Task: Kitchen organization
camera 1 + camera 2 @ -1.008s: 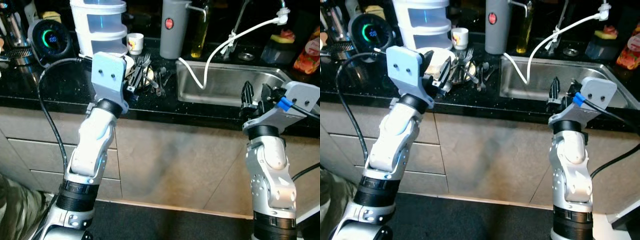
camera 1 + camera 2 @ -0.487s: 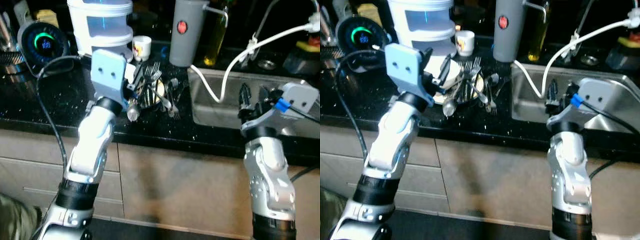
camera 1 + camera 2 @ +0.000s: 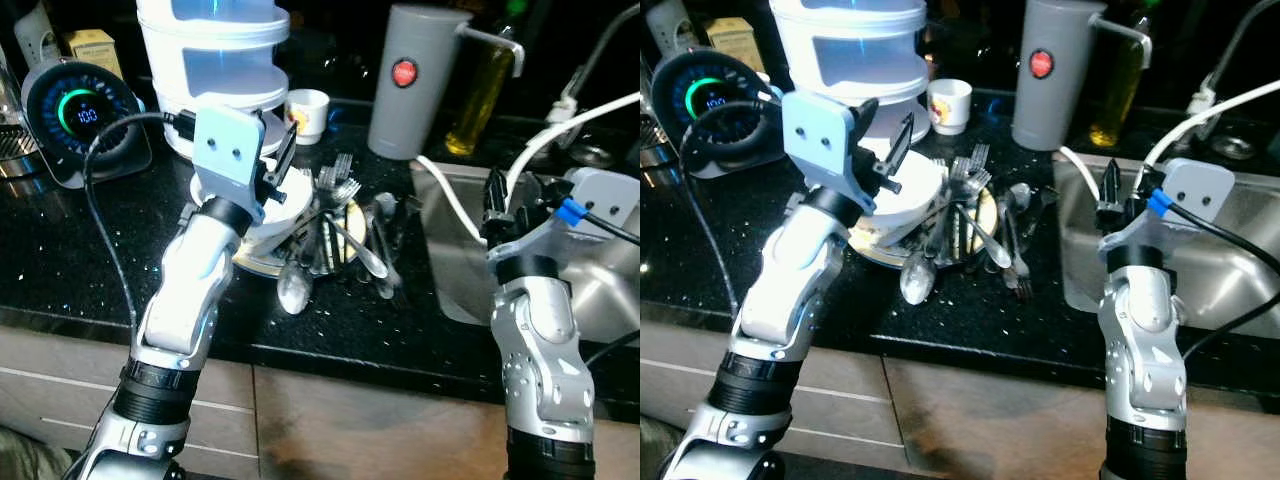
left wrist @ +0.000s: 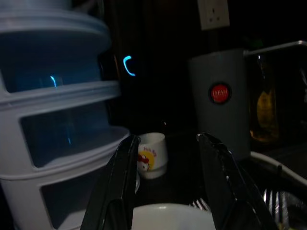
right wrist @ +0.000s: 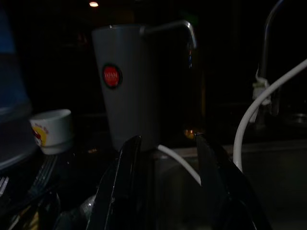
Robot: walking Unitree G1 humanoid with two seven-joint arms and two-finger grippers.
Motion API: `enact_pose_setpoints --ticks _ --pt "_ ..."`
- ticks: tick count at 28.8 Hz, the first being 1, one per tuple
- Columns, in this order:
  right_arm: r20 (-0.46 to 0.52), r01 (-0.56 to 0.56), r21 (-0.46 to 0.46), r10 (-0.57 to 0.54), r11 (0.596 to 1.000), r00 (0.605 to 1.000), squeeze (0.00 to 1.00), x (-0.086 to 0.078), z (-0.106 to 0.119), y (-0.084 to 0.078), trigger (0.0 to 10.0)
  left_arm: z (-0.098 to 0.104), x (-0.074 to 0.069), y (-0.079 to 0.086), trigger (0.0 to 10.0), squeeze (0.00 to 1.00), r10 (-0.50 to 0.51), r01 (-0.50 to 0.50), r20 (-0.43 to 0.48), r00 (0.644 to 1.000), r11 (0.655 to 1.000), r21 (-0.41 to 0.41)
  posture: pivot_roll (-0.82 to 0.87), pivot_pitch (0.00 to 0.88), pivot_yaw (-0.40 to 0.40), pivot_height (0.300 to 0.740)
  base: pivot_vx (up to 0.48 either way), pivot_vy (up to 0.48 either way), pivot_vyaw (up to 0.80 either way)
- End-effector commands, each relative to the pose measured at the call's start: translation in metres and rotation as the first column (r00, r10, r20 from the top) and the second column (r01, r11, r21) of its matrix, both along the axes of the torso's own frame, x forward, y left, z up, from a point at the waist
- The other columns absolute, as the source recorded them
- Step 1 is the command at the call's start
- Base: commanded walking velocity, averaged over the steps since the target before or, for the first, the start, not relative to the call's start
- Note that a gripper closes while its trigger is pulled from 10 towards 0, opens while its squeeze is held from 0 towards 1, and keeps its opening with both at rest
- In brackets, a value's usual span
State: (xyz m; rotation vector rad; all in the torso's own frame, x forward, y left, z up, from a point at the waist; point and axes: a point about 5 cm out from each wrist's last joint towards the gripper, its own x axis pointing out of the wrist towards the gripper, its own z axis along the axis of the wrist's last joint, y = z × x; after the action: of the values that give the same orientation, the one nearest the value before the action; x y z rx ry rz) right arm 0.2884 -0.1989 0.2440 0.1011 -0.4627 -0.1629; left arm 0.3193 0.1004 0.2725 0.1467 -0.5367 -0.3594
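Left tool (image 3: 892, 150) open and empty just above the bowl (image 3: 910, 190), held still while the robot itself moves; right tool (image 3: 508, 195) open, idle over sink (image 3: 600, 290).

The tabletop (image 3: 80, 260) is black with tiny white specks. The tall jug (image 3: 408, 82) is grey with a red dot. The small cup (image 3: 307, 109) is white with a red and yellow picture.

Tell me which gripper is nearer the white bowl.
Left. The left gripper hovers open right over the white bowl on the counter; the right gripper is off by the sink, past the cutlery.
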Motion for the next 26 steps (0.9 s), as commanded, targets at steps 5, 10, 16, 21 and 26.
enact_pose_setpoints --ticks 5,10,16,21,26 --pt "-0.009 0.014 -0.004 -0.014 1.000 1.000 0.00 -0.0007 0.0006 -0.0052 10.0 -0.0018 -0.0018 -0.0056 10.0 0.00 -0.024 0.024 -0.009 1.000 1.000 0.004 -0.04 0.000 -0.028 0.740 0.000 0.000 0.00" --pt "-0.018 0.012 0.009 -0.012 1.000 1.000 0.00 -0.0007 -0.0004 -0.0058 10.0 -0.0029 -0.0014 -0.0052 10.0 0.00 -0.021 0.021 -0.017 1.000 1.000 -0.002 -0.05 0.000 -0.030 0.740 0.000 0.000 -0.27" --pt "-0.022 0.013 0.010 -0.013 1.000 1.000 0.00 -0.0009 -0.0005 -0.0063 10.0 -0.0036 -0.0014 -0.0056 10.0 0.00 -0.022 0.021 -0.023 1.000 1.000 -0.005 -0.05 0.000 -0.032 0.740 0.000 0.000 -0.80" --pt "-0.028 0.016 0.005 -0.016 1.000 0.999 0.00 -0.0011 -0.0003 -0.0078 10.0 -0.0057 -0.0009 -0.0073 10.0 0.00 -0.022 0.022 -0.039 0.999 1.000 -0.010 -0.05 0.000 -0.035 0.740 0.000 0.000 -0.80" --pt "-0.041 0.023 0.001 -0.023 1.000 0.999 0.00 -0.0003 -0.0008 -0.0087 10.0 -0.0100 0.0022 -0.0070 10.0 0.00 0.001 -0.002 -0.073 0.997 1.000 -0.005 -0.06 0.000 -0.037 0.740 0.000 0.000 -0.64"
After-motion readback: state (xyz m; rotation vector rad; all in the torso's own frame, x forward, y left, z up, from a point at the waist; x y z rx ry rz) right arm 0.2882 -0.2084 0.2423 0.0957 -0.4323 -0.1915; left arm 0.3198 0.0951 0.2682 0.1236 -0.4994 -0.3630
